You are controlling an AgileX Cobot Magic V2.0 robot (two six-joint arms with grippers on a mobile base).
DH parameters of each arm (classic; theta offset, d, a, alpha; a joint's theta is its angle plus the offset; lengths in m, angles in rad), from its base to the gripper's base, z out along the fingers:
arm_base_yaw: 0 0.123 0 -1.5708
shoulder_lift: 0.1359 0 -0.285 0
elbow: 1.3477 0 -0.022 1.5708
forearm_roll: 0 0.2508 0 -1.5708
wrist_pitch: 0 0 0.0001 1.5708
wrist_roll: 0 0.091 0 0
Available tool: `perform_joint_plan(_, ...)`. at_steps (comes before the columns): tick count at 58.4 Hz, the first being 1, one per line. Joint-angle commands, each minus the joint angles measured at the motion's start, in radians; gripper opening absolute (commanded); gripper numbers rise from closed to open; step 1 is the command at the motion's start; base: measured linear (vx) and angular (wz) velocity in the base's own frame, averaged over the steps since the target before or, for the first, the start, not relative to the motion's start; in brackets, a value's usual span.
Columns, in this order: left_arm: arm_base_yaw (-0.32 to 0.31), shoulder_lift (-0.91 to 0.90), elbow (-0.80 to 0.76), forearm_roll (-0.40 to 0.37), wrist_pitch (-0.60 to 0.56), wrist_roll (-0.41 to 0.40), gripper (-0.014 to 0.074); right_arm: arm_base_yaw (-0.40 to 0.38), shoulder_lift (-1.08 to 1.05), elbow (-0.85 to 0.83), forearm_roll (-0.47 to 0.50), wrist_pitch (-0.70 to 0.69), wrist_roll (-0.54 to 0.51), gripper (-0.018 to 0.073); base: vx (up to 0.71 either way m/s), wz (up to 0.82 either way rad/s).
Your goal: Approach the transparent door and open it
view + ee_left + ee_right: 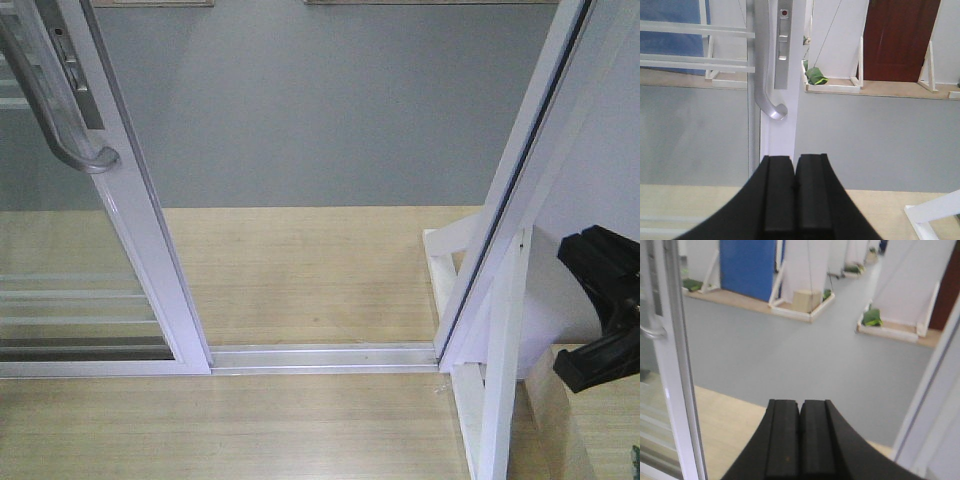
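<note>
Transparent door: at 9 o'clock in the front view, slid aside; gap open toward the white frame post at 3 o'clock.
Pull handle: long axis vertical, curved foot at the bottom; lies at 12 o'clock just above the left claw.
Nearer arm: left, judged from the wrist views.
Left claw: clenched, pads together, grasping nothing; contact with the door rail cannot be told.
Right claw: clenched, empty, facing the open gap; door at 9 o'clock.
</note>
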Motion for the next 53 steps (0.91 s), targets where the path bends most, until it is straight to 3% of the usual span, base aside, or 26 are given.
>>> perform_joint_plan(1,-0.002,-0.015,0.008,-0.002,-0.083,-0.001,0.0003,-0.099,-0.042,-0.029,-0.042,0.016,0.043,-0.0003,0.00,0.00)
perform_joint_plan(12,-0.002,-0.015,0.008,-0.002,-0.083,-0.001,0.0003,-0.282,-0.213,0.050,-0.045,0.016,0.001,-0.0003,0.00,0.00)
perform_joint_plan(22,-0.002,-0.015,0.008,-0.002,-0.083,-0.001,0.0003,-0.386,-0.415,0.212,-0.038,-0.032,0.036,-0.0003,0.00,0.00)
perform_joint_plan(30,-0.002,-0.015,0.008,-0.002,-0.083,-0.001,0.0003,-0.412,-0.532,0.310,-0.032,-0.034,0.045,-0.0003,0.00,0.00)
perform_joint_plan(53,-0.002,-0.015,0.008,-0.002,-0.083,-0.001,0.0003,-0.413,-0.523,0.307,-0.029,0.003,0.045,-0.0003,0.00,0.00)
